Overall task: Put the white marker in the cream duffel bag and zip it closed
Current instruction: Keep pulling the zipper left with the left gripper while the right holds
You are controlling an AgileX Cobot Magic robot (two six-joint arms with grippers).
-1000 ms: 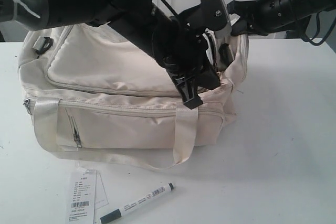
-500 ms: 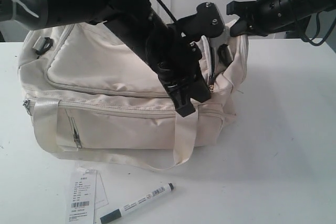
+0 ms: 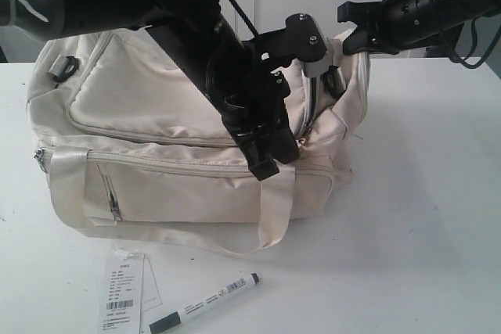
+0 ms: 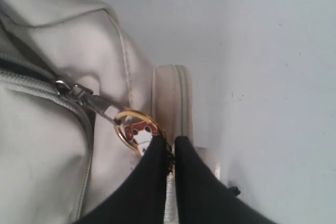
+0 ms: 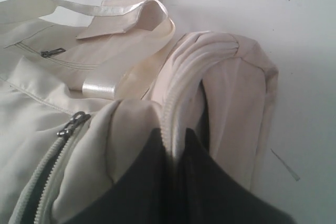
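Observation:
The cream duffel bag (image 3: pixel 156 99) lies on the white table. The white marker (image 3: pixel 205 303) lies on the table in front of it, apart from both grippers. My left gripper (image 3: pixel 264 166) reaches across the bag's top to its front right. In the left wrist view this gripper (image 4: pixel 169 141) is shut on the gold ring charm (image 4: pixel 135 128) of the zipper pull. My right gripper (image 5: pixel 176 136) is shut on the fabric rim beside the zipper at the bag's right end (image 5: pixel 236 77). The bag's mouth gapes dark there (image 3: pixel 313 107).
A white paper barcode tag (image 3: pixel 121 295) lies left of the marker near the table's front edge. The bag's webbing handle (image 3: pixel 274 209) hangs down its front. A second zipper slider (image 5: pixel 73 123) sits on the bag's top. Bare table (image 3: pixel 423 193) stretches to the right.
My left gripper has moved left and toward the bag's front, still holding the zipper pull. The right arm and the marker have stayed where they were.

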